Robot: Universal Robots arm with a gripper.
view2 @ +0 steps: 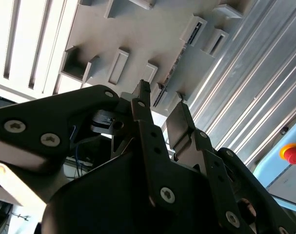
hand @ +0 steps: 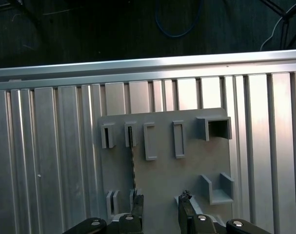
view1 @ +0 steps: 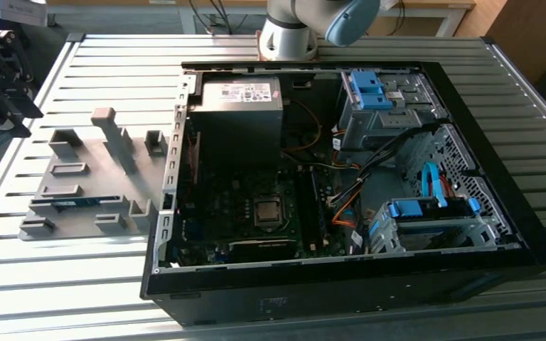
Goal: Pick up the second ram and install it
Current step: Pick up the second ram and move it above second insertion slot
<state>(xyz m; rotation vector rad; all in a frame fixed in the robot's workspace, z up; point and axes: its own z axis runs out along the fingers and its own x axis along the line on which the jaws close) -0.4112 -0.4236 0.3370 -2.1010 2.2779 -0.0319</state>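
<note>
**Second ram in the tray, claw open beside it**

A slatted metal worktop [view1: 65, 284] is seen in the exterior view. On it, an open black computer case [view1: 368, 284] is laid on its side, with the motherboard [view1: 244, 213] exposed. The arm's pale base [view1: 287, 32] is mounted behind the case. A grey slotted tray [view1: 111, 160] is set just beside the case, on the exterior view's left.

In both wrist views the claw [hand: 161, 204] [view2: 160, 109] is seen with its two black fingers held apart. Nothing is gripped between them, and bare tray [hand: 187, 170] shows in the gap.

The second ram [view1: 72, 203] is held in the tray, stood on its long edge. In the exterior view its long axis is level with the worktop and runs roughly from left to right. In the first wrist view the second ram [hand: 133, 165] is seen edge-on as a thin dark line. It points straight away from the claw, from a slot just beside one fingertip [hand: 138, 207] to a slot in the far row. Whether that fingertip touches it cannot be told.
</note>
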